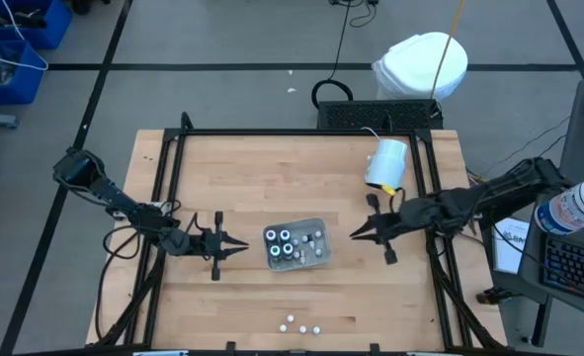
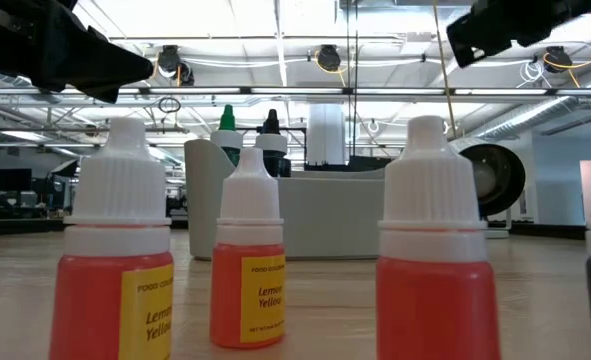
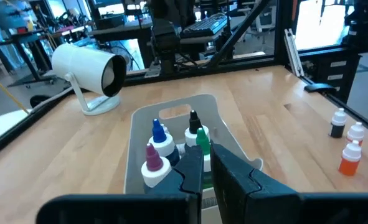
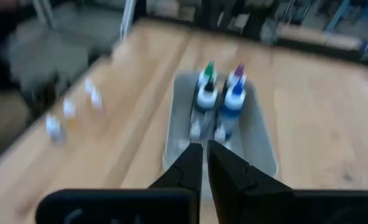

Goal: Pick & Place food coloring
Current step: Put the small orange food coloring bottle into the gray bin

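From high up you look straight down on the whole table [image 1: 242,178]. Down low you sit right behind the yellow bottles [image 2: 247,262], looking across into the room. Each wrist camera looks in from its side, and both share the tray [image 3: 174,115] with the top view.

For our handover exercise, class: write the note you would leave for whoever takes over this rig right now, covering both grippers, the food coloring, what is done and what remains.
Left gripper: shut, empty, hovering left of the tray.
Right gripper: shut, empty, just right of the tray.
Food coloring: four big bottles (blue, purple, green, black caps) and several small white-capped ones stand in the tray. More bottles, some yellow-labelled, stand at the front table edge.
Done: the bottles in tray, judging by positions.
Left: probably the front-edge bottles.
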